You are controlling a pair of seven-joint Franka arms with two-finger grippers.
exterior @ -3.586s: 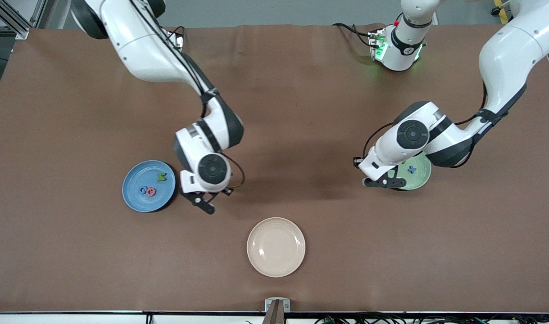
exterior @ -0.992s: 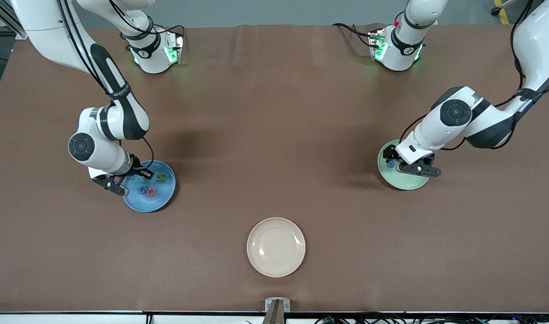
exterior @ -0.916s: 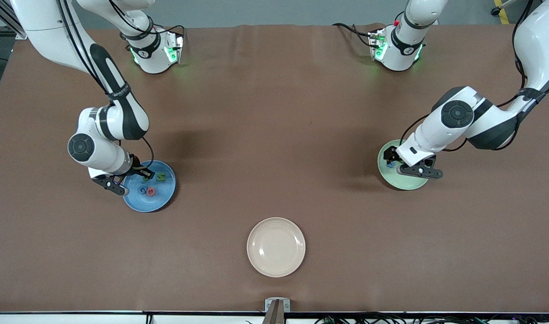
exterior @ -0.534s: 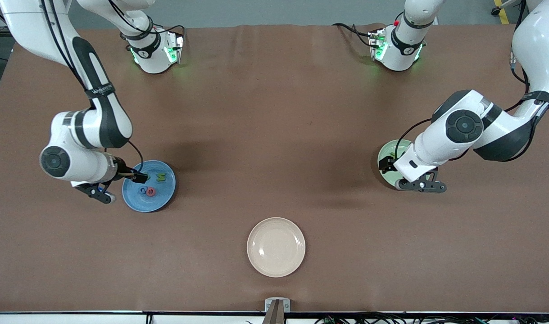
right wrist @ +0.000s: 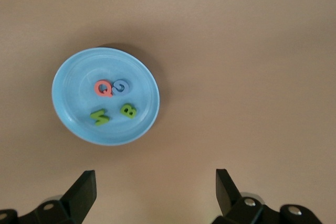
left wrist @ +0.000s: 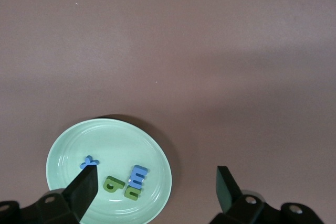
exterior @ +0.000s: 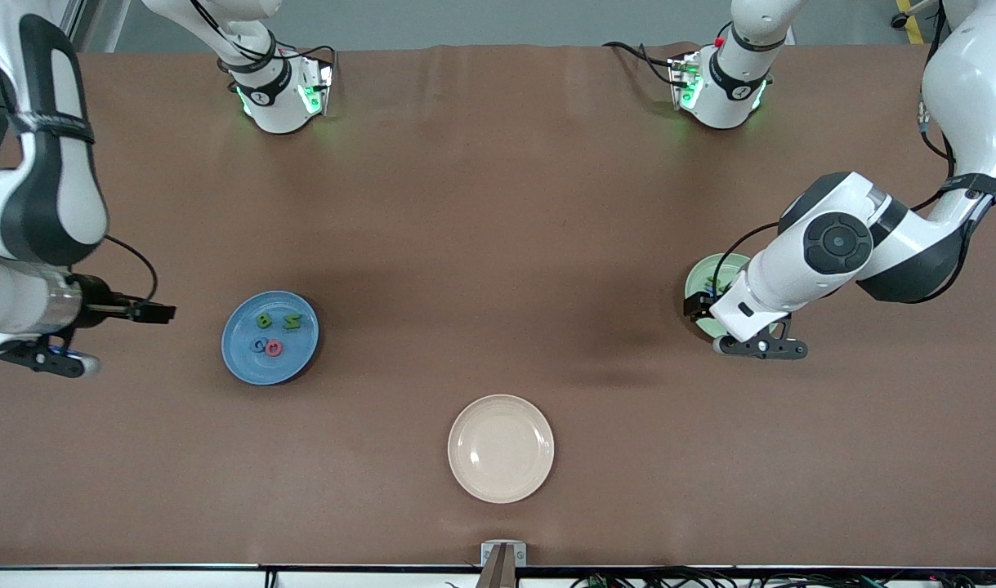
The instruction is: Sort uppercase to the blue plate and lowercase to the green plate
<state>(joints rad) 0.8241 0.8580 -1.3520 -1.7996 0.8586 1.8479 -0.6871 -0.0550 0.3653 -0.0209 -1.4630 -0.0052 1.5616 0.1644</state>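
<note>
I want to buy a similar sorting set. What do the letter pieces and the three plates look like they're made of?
Letter pieces, such as the Q and m: thick, matte, flat-coloured cutouts, probably foam or painted wood. Blue plate, green plate and cream plate: smooth with a soft sheen and moulded rim rings, likely plastic or melamine, though glazed ceramic can't be excluded.

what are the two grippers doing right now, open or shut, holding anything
Left gripper: open, empty, over the round pale mint-green plate.
Right gripper: open, empty, over bare table beside the round mid-blue plate.
</note>
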